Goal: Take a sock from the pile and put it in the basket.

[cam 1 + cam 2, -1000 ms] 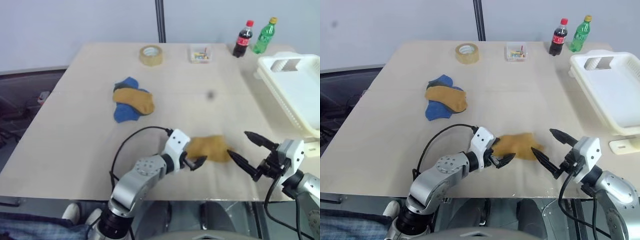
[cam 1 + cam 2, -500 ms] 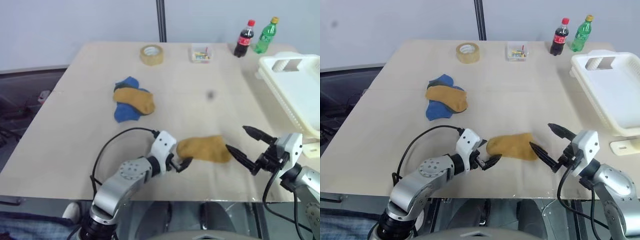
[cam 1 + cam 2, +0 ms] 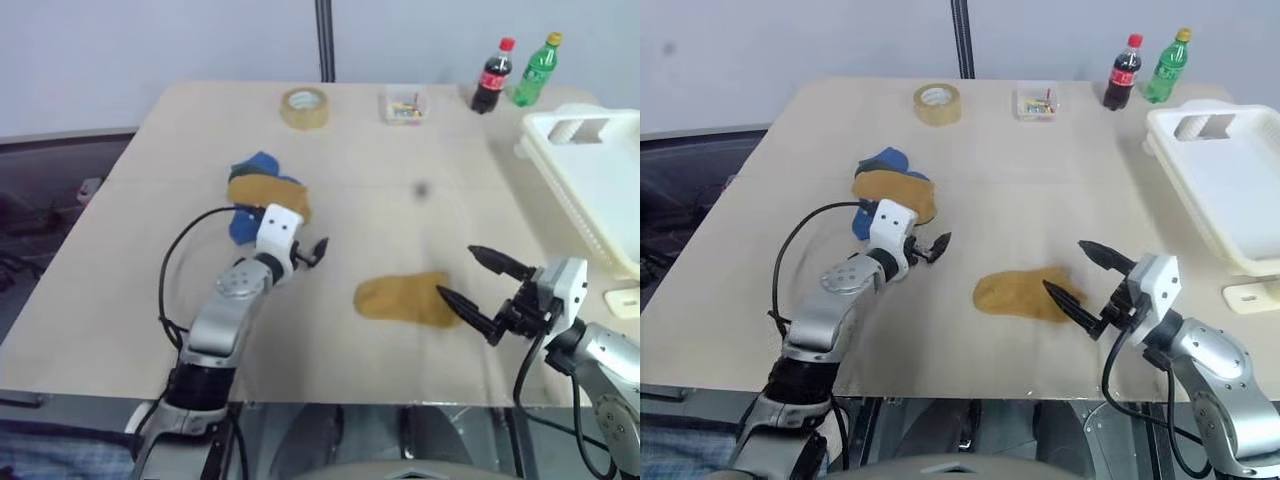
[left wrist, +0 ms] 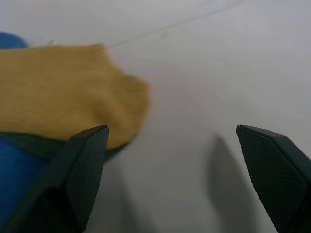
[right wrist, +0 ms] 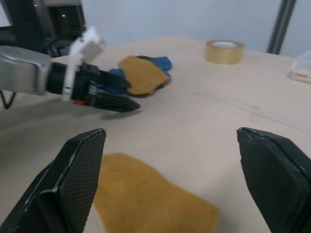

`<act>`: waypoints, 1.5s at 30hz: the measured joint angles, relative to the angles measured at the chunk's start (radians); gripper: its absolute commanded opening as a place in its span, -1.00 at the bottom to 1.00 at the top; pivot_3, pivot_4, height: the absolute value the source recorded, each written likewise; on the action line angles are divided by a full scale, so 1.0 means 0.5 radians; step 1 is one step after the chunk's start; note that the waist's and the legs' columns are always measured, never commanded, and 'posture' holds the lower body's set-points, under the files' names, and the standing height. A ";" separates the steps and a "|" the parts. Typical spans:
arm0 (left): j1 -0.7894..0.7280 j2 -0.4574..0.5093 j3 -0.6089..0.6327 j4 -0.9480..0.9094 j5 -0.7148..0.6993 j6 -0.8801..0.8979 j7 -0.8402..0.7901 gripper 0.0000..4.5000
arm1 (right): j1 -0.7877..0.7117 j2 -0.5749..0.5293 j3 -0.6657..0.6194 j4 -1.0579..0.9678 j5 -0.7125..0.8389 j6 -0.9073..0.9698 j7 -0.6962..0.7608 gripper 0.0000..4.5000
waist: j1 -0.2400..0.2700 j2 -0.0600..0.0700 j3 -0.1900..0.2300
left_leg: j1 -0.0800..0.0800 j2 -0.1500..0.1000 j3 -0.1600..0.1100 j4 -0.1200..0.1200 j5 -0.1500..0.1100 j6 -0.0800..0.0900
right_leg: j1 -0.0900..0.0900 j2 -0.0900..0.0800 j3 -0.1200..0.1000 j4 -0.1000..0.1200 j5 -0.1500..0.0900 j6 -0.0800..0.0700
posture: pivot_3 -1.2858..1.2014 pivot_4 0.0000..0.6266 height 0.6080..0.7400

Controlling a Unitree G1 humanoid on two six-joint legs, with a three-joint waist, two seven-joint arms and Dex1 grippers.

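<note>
1. Left gripper (image 3: pixel 312 251): jaws spread wide, empty, positioned just beside the pile (image 3: pixel 262 190) of blue, dark and mustard socks.
2. Right gripper (image 3: pixel 472 280): jaws spread wide, empty, held above and beside the cuff end of a single mustard sock (image 3: pixel 402 299) lying flat on the table (image 3: pixel 130 250).
3. Basket (image 3: pixel 590 180): at the table's right edge.

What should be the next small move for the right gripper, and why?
Probably the right gripper should ease forward and down so its open fingers straddle the loose mustard sock, then close. That sock lies flat on the table just in front of it, apart from the pile, and the basket stands on the right side.
</note>
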 measured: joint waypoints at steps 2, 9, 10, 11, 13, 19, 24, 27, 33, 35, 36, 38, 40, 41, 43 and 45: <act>-0.068 -0.033 -0.002 0.103 0.049 -0.073 0.037 0.99 | 0.000 0.004 0.015 0.000 -0.002 -0.001 -0.002 1.00 | -0.002 0.000 0.000 | 0.000 0.000 0.000 0.000 0.000 0.000 | 0.000 0.000 0.000 0.000 0.000 0.000 | 0.03 -0.52 1.00; -0.159 -0.048 -0.008 0.282 0.184 -0.262 0.077 0.99 | 0.019 0.007 0.033 -0.002 -0.003 -0.008 0.011 1.00 | -0.012 -0.001 0.000 | 0.000 0.000 0.001 -0.001 0.000 -0.001 | -0.004 0.000 0.002 0.003 0.000 0.000 | 0.03 -0.52 1.00; -0.159 -0.048 -0.008 0.294 0.194 -0.278 0.076 0.99 | 0.019 0.008 0.034 -0.003 -0.003 -0.009 0.012 1.00 | -0.010 -0.001 0.000 | -0.001 0.000 0.001 0.000 0.000 0.000 | -0.004 0.000 0.002 0.003 0.000 0.000 | 0.03 -0.52 1.00; -0.162 -0.049 -0.008 0.307 0.198 -0.291 0.075 0.99 | 0.019 0.008 0.036 -0.003 -0.003 -0.011 0.011 1.00 | -0.009 -0.001 0.000 | 0.000 0.000 0.001 0.000 0.000 0.000 | -0.003 0.000 0.002 0.003 0.000 0.000 | 0.03 -0.52 1.00; -0.171 -0.052 -0.007 0.341 0.220 -0.294 0.078 0.99 | 0.018 0.010 0.048 -0.003 -0.004 -0.017 0.011 1.00 | -0.008 -0.001 0.000 | 0.000 0.000 0.001 0.000 0.000 0.000 | -0.003 0.000 0.002 0.004 0.000 0.000 | 0.03 -0.52 1.00; -0.202 -0.090 0.003 0.389 0.246 -0.256 0.136 0.99 | 0.018 0.010 0.049 -0.003 -0.010 -0.022 0.011 1.00 | -0.008 -0.001 0.001 | 0.000 0.000 0.001 0.001 0.000 0.001 | -0.004 0.000 0.002 0.008 0.000 0.000 | 0.03 -0.52 1.00; -0.213 -0.106 0.014 0.389 0.253 -0.251 0.155 0.88 | 0.018 0.010 0.050 -0.003 -0.012 -0.023 0.011 1.00 | -0.010 -0.001 0.001 | 0.000 0.000 0.002 0.001 0.000 0.000 | -0.005 0.001 0.003 0.009 0.000 0.000 | 0.03 -0.52 1.00; -0.213 -0.117 0.014 0.389 0.267 -0.251 0.163 0.50 | 0.027 0.010 0.050 -0.003 -0.018 -0.027 0.012 1.00 | -0.009 -0.001 0.001 | 0.000 0.000 0.002 0.001 0.000 0.000 | -0.005 0.001 0.002 0.010 0.000 0.000 | 0.03 -0.52 1.00; -0.213 -0.126 0.010 0.389 0.278 -0.251 0.170 -0.55 | 0.046 0.010 0.062 -0.003 -0.043 -0.044 0.012 1.00 | -0.009 -0.001 0.001 | 0.000 0.000 0.002 0.002 0.000 0.000 | -0.005 0.001 0.003 0.010 0.000 0.000 | 0.03 -0.52 1.00; -0.213 -0.132 0.009 0.389 0.280 -0.251 0.170 -0.98 | 0.047 0.011 0.067 -0.003 -0.051 -0.047 0.012 1.00 | -0.009 -0.001 0.001 | 0.000 0.000 0.002 0.002 0.000 0.000 | -0.005 0.001 0.003 0.010 0.000 0.000 | 0.03 -0.52 1.00; -0.213 -0.135 0.009 0.389 0.281 -0.251 0.171 -1.00 | 0.047 0.011 0.067 -0.002 -0.054 -0.048 0.012 1.00 | -0.009 -0.001 0.001 | 0.000 0.000 0.002 0.002 0.000 0.000 | -0.005 0.001 0.003 0.010 0.000 0.000 | 0.03 -0.52 1.00; -0.213 -0.138 0.008 0.389 0.288 -0.251 0.171 -1.00 | 0.047 0.011 0.067 -0.002 -0.057 -0.049 0.012 1.00 | -0.009 -0.001 0.001 | 0.000 0.000 0.002 0.002 0.001 -0.001 | -0.005 0.001 0.003 0.010 0.000 0.000 | 0.03 -0.52 1.00; -0.213 -0.147 0.011 0.385 0.284 -0.242 0.169 -1.00 | 0.047 0.013 0.067 0.000 -0.065 -0.051 0.012 1.00 | -0.009 -0.001 0.001 | 0.000 0.000 0.002 0.002 0.001 -0.001 | -0.005 0.001 0.003 0.011 0.000 0.000 | 0.03 -0.52 1.00; -0.219 -0.169 0.015 0.379 0.269 -0.216 0.166 -1.00 | 0.047 0.017 0.068 0.003 -0.070 -0.053 0.012 1.00 | -0.009 -0.001 0.001 | 0.000 0.000 0.002 0.002 0.001 -0.001 | -0.005 0.001 0.003 0.011 0.000 0.000 | 0.03 -0.52 1.00; -0.222 -0.186 0.015 0.367 0.264 -0.197 0.160 -1.00 | 0.046 0.023 0.072 0.004 -0.076 -0.055 0.012 1.00 | -0.009 -0.001 0.001 | 0.000 0.000 0.002 0.002 0.001 -0.001 | -0.005 0.001 0.002 0.011 0.000 0.000 | 0.03 -0.52 1.00; -0.271 -0.236 0.008 0.327 0.238 -0.101 0.130 -1.00 | 0.044 0.033 0.078 0.009 -0.087 -0.062 0.012 1.00 | -0.004 -0.001 0.001 | -0.001 -0.001 0.001 0.003 0.001 -0.001 | -0.005 0.001 0.002 0.011 0.000 0.000 | 0.03 -0.52 1.00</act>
